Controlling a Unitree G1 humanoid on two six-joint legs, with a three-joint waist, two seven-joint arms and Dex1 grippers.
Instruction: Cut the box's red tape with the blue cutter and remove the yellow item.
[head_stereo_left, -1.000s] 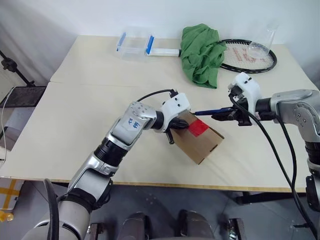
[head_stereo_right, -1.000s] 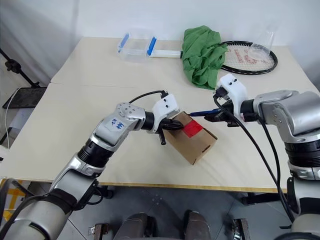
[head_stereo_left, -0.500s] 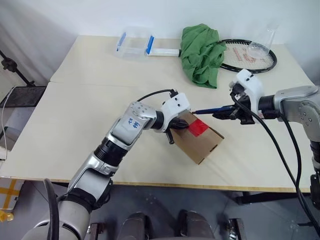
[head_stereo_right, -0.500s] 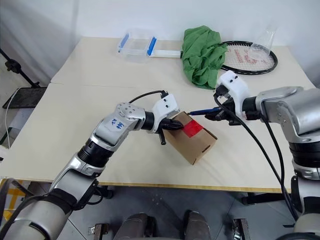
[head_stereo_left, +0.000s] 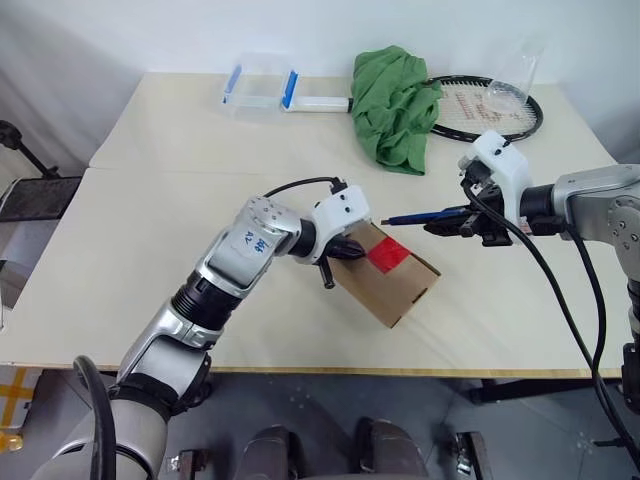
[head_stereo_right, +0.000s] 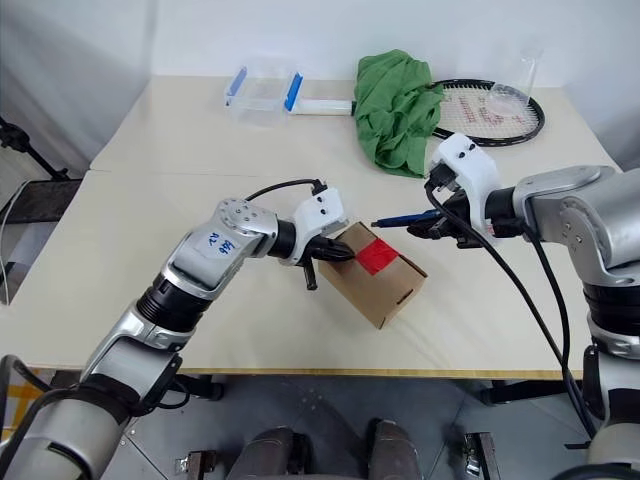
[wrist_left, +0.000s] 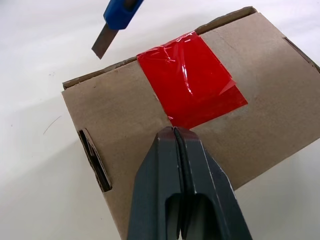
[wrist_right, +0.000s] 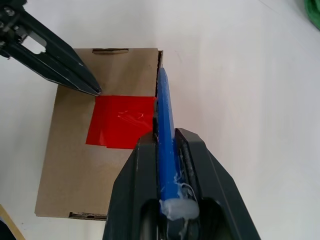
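Here the box sits near the front middle of the table, its flaps sealed by the red tape across the top seam. The left gripper is clenched with nothing between its fingers, its tips resting on the box top at the tape's edge. The right gripper grasps the blue cutter, whose dark tip hangs just beside the box's far edge, above it and apart from the tape. Farther back lie a green cloth, a racket and a clear container.
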